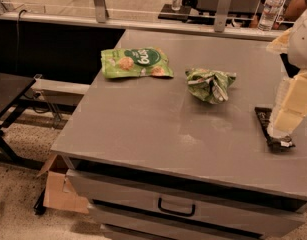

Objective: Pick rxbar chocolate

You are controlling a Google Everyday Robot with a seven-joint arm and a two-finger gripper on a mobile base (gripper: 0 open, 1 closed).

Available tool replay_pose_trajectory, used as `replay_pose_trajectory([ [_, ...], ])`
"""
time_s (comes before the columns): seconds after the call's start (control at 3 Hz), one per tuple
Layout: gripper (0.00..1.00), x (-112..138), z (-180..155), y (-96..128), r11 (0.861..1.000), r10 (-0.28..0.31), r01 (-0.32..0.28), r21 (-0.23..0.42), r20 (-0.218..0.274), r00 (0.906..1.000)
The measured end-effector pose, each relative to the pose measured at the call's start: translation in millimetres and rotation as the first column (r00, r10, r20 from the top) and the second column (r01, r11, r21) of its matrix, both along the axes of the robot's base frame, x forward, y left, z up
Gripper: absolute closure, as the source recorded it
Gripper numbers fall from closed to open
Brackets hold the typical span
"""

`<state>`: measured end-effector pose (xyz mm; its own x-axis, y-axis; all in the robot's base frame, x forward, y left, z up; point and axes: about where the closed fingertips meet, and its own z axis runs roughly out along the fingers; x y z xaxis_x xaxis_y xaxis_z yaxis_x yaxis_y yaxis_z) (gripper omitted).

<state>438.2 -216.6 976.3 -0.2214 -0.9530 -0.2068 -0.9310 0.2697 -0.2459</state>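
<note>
The gripper [284,120] comes in from the right edge of the view, at about 3 o'clock on the grey table [158,129], its pale blocky end angled down and to the left. It is open. It sits directly over the rxbar chocolate [263,119], which lies flat on the table near the right edge. The black wrapper shows on the gripper's 9 o'clock side, and one end sticks out below it at about 6 o'clock.

From the gripper, a crumpled green-and-white wrapper [210,84] lies at about 10 o'clock, well apart from the bar. Farther out in the same direction, a flat green snack bag [136,62] with a dark round logo lies near the table's far left corner.

At 6 o'clock, the table front carries a drawer with a black handle [176,207]. A cardboard box [58,188] stands on the floor at 8 o'clock. Two water bottles [270,7] stand on the counter beyond the table, at 10 to 12 o'clock.
</note>
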Motion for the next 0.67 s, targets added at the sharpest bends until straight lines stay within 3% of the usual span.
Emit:
replay_pose_trajectory([
  [0.33,0.00,0.5,0.1,-3.0,1.000,-0.020,0.020,0.000,0.007,0.9998],
  [0.67,0.00,2.7,-2.6,-39.7,0.970,-0.244,0.244,0.003,0.079,0.9666],
])
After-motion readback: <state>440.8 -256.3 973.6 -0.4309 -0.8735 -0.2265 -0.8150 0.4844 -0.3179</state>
